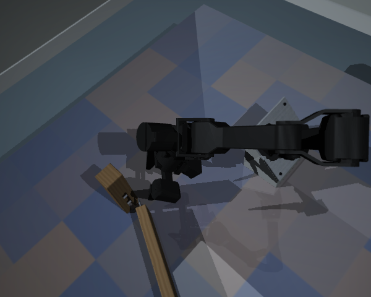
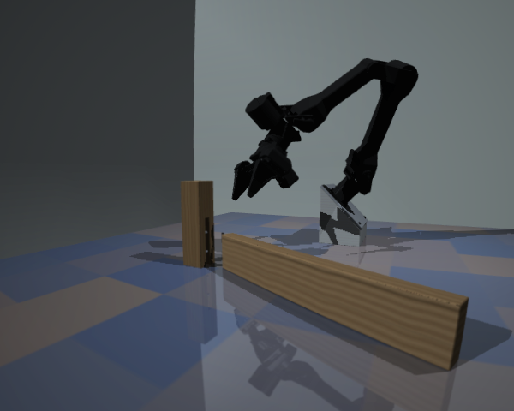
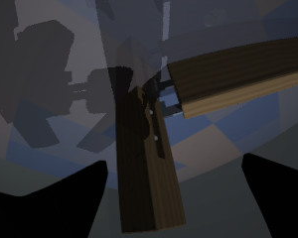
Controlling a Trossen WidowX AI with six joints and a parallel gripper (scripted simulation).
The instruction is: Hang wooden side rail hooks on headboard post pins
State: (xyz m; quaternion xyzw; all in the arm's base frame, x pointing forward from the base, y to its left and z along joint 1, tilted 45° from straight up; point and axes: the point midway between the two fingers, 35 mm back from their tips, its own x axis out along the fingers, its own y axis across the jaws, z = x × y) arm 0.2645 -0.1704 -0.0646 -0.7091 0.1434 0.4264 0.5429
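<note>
looks like the reaching-in stage, nothing hung yet. wide-open claw (image 1: 168,163) (image 2: 242,198) (image 3: 177,166), nothing in it, off to the arm's side of the post (image 1: 117,188) (image 2: 192,223) (image 3: 149,188). wooden rail (image 1: 153,252) (image 2: 337,287) (image 3: 238,74) on the desk (image 1: 80,204) (image 2: 128,327), just right of the post, hooks (image 1: 140,203) (image 3: 172,110) facing the slot. next: probably lower over the rail, grip near the hooks, lift that end.

Checkered desk (image 1: 83,230) (image 2: 128,345) (image 3: 204,144), blue and tan
The headboard post (image 1: 117,188) (image 2: 197,225) (image 3: 149,183) stands upright; near it the wooden rail (image 1: 155,249) (image 2: 337,296) (image 3: 238,74) lies on edge.
</note>
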